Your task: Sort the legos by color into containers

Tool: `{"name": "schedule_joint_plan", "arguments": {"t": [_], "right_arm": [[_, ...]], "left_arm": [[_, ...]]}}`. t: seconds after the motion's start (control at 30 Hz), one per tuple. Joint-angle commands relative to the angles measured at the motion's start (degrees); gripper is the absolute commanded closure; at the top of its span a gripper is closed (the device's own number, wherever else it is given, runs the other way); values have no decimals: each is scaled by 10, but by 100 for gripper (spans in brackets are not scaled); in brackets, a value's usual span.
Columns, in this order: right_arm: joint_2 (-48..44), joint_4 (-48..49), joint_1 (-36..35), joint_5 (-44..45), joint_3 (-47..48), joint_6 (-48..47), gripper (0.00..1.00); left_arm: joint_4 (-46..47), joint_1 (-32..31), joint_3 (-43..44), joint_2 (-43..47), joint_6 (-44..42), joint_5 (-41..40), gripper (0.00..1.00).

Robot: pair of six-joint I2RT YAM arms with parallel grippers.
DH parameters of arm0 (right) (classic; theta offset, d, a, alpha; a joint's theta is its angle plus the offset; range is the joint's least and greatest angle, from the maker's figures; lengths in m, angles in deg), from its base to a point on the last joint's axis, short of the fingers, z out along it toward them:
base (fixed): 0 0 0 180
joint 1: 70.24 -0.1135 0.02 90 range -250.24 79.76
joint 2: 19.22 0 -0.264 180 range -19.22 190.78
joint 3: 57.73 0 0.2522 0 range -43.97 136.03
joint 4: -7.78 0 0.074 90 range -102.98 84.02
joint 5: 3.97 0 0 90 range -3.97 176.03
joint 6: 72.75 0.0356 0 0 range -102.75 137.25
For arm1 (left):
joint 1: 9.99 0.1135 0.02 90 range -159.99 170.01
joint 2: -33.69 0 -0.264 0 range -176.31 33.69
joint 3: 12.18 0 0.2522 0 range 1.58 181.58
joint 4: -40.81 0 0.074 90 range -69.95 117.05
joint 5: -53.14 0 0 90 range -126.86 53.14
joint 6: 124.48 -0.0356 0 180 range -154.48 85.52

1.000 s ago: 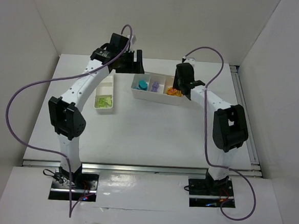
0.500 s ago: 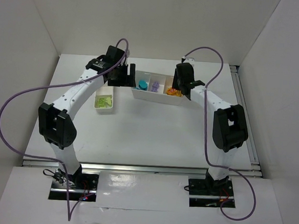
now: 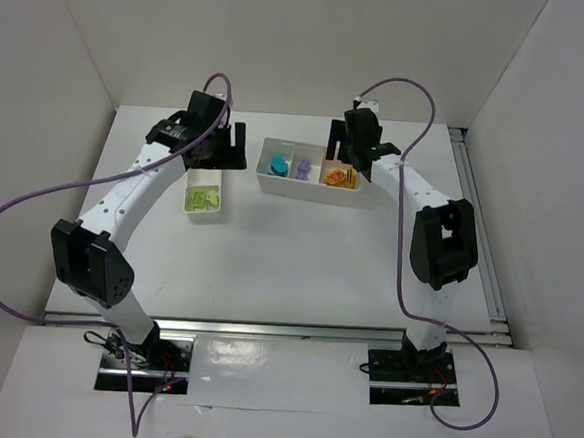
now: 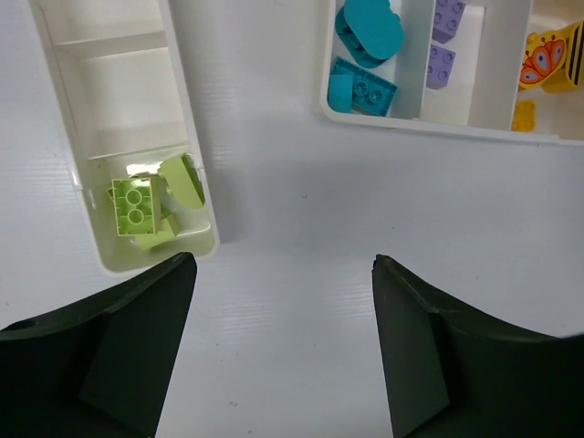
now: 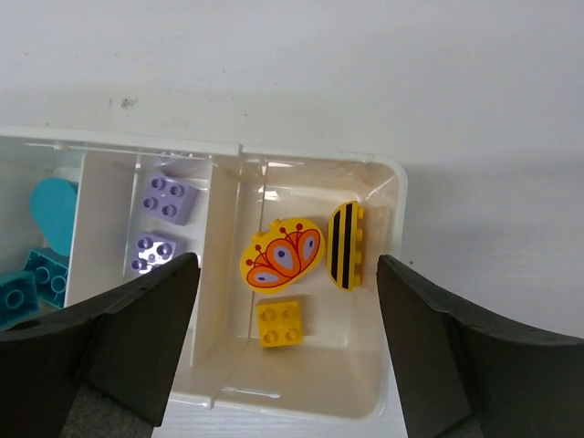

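- Got the left pincer (image 4: 281, 301) wide open, gripping nothing, hanging above the tabletop (image 4: 292, 210) near both trays.
- Got the right pincer (image 5: 285, 274) spread wide too, empty, right over the 3 o'clock compartment of the long tray (image 5: 301, 406).
- Seeing teal legos (image 4: 365, 36) in its 9 o'clock compartment, purple ones (image 5: 167, 198) in the middle, yellow-orange ones (image 5: 281, 257) at 3 o'clock.
- Spotting lime green legos (image 4: 137, 205) at the 6 o'clock end of the narrow tray (image 4: 123, 100), sitting at 9 o'clock of the long one.

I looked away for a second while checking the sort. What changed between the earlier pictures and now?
The left gripper swung left, from the far-left corner of the three-compartment tray toward the narrow tray. The right gripper opened over the yellow bricks and drew back slightly, holding nothing. Both trays and their contents stayed put.
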Motion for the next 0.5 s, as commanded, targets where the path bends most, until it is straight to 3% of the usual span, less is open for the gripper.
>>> {"name": "schedule_joint_plan", "arguments": {"t": [0.0, 0.1, 0.23, 0.47], "right_arm": [[3, -20, 4, 10, 40, -10, 14], [3, -20, 9, 30, 53, -10, 14], [-10, -32, 14, 160, 53, 50, 0], [-28, -100, 20, 285, 42, 113, 0]], "left_arm": [[1, 5, 12, -15, 1, -11, 13], [1, 10, 17, -21, 1, -11, 13], [1, 20, 17, -26, 1, -5, 13], [6, 20, 23, -31, 7, 0, 13]]}}
